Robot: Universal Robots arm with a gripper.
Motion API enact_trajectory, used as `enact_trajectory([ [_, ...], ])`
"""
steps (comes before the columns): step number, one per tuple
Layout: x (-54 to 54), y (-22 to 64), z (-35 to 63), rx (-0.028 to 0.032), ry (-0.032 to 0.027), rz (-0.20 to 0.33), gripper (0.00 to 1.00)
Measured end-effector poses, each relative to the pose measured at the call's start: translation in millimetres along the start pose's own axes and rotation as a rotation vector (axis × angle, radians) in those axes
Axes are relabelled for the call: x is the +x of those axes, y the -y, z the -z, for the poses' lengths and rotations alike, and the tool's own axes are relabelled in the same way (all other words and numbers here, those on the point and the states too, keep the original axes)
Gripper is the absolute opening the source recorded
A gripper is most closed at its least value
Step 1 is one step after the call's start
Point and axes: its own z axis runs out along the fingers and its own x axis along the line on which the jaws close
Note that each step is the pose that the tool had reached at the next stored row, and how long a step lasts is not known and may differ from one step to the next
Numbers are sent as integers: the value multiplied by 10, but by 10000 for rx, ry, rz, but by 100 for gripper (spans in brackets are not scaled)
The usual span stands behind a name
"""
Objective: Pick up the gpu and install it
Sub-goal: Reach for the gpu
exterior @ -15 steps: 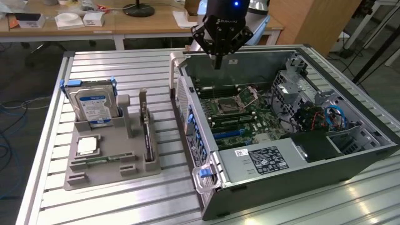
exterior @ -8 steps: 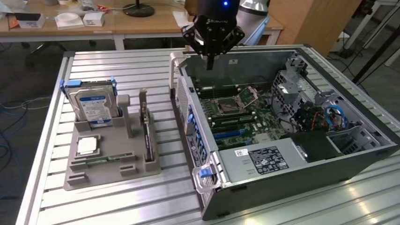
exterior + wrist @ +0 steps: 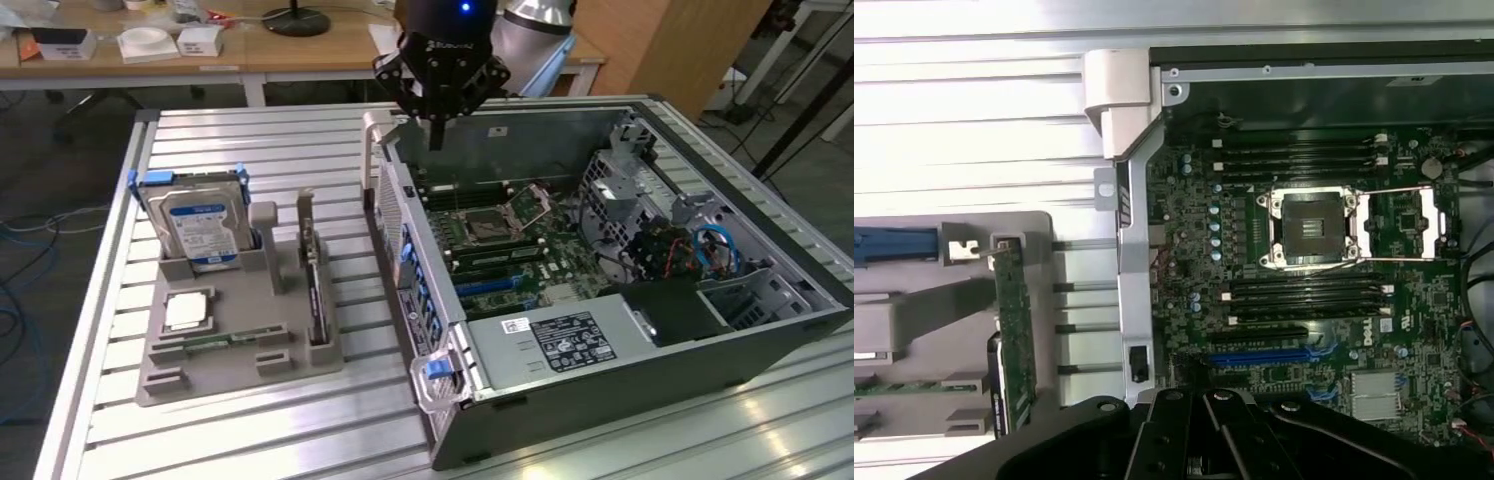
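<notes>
Empty gripper [image 3: 437, 135], pressed together, over case [image 3: 747, 330] — gpu [image 3: 315, 290] upright in tray [image 3: 200, 385], well apart

A robotics lab or test workshop: an aluminium slatted table [image 3: 267, 150] carries an open computer case [image 3: 694, 365] with its motherboard [image 3: 514, 235] bare, beside a grey fixture tray [image 3: 200, 385] holding loose computer parts; a black gripper [image 3: 435, 140] hangs over the case; behind stand wooden desks [image 3: 200, 55] with small white boxes [image 3: 147, 42] and a lamp base [image 3: 295, 20]; cables [image 3: 34, 225] trail on the floor
</notes>
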Motion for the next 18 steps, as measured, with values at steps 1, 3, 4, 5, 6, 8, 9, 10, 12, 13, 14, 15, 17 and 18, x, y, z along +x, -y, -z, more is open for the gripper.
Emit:
enact_trajectory([
  [1, 20, 2, 1, 0, 0, 0, 11],
  [3, 58, 4, 1, -1, 1, 0, 11],
  [4, 76, 6, 1, 0, 0, 0, 11],
  [5, 94, 7, 2, 0, 0, -1, 11],
  [6, 111, 8, 2, 0, 1, -1, 11],
  [8, 152, 11, 3, 0, 1, 0, 11],
  [9, 172, 13, 3, -1, 1, 0, 11],
  [10, 191, 14, 4, 0, 1, 1, 11],
  [12, 231, 17, 5, 0, 0, 1, 11],
  [13, 250, 19, 5, 0, 1, 0, 11],
  [14, 268, 20, 6, -1, 1, 0, 11],
  [15, 285, 21, 6, 0, 1, -1, 11],
  [17, 325, 24, 7, 0, 0, 0, 11],
  [18, 344, 26, 8, 0, 0, 0, 11],
])
